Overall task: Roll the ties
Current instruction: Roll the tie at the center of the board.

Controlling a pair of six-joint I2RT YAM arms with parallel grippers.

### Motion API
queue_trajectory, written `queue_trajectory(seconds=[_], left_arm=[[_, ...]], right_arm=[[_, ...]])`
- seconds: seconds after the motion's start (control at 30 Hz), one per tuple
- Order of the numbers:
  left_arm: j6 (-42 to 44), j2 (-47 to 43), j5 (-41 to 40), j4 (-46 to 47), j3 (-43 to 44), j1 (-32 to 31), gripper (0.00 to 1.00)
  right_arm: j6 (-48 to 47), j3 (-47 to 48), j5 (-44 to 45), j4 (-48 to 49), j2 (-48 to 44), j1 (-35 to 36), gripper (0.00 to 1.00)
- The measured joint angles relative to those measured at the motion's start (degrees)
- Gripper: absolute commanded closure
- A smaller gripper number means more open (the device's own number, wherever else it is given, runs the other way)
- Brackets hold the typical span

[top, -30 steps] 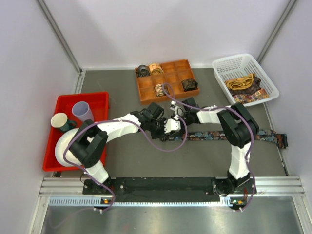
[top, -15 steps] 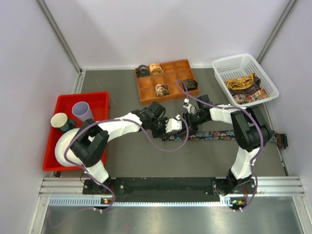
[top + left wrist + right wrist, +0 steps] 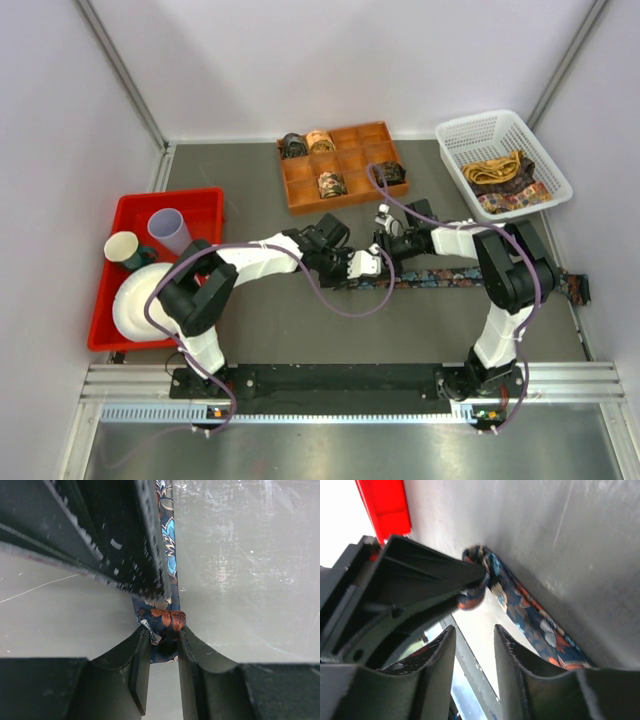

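The dark floral tie (image 3: 470, 276) lies flat across the table (image 3: 270, 335), its tail reaching the right edge. The left gripper (image 3: 162, 636) pinches its curled end, probably to anchor the coil. The right gripper (image 3: 474, 630) hovers beside it, jaws parted and empty. Bare table toward the bases leaves working room.

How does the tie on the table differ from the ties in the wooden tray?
The table tie lies stretched out long; the tray ties are rolled into coils. The table tie's end is pinched by the left pincer; the tray ties sit free in compartments. Both are patterned fabric.
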Motion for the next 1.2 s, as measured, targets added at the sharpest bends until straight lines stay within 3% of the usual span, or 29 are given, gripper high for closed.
queue_trajectory(seconds=[0.3,0.53,0.67,0.93,1.0,1.07,1.13,1.2], left_arm=[[-0.6,0.7,-0.1,0.1,0.6,0.0,0.69],[-1.2,0.7,-0.9,0.0,0.6,0.0,0.69],[-1.4,0.7,-0.9,0.0,0.6,0.0,0.69],[-1.9,1.3,-0.9,0.0,1.0,0.0,0.69],[-2.1,1.4,-0.9,0.0,1.1,0.0,0.69],[-2.4,1.4,-0.9,0.0,1.1,0.0,0.59],[-2.8,1.4,-0.9,0.0,1.2,0.0,0.39],[-3.2,1.4,-0.9,-0.1,1.3,0.0,0.26]], right_arm=[[6.8,-0.4,-0.3,9.9,2.1,3.2,0.67],[8.3,-0.4,-0.3,11.8,4.4,3.9,0.65],[8.7,-1.1,0.0,12.7,4.4,3.9,0.71],[8.6,-0.9,0.0,13.2,5.2,4.2,0.99],[8.5,-0.6,0.0,13.1,5.5,4.2,1.0],[8.3,-0.6,0.0,12.9,5.5,4.2,1.0],[8.0,-0.6,0.1,12.5,5.5,4.2,1.0],[7.5,-0.6,0.4,12.1,5.5,4.2,1.0]])
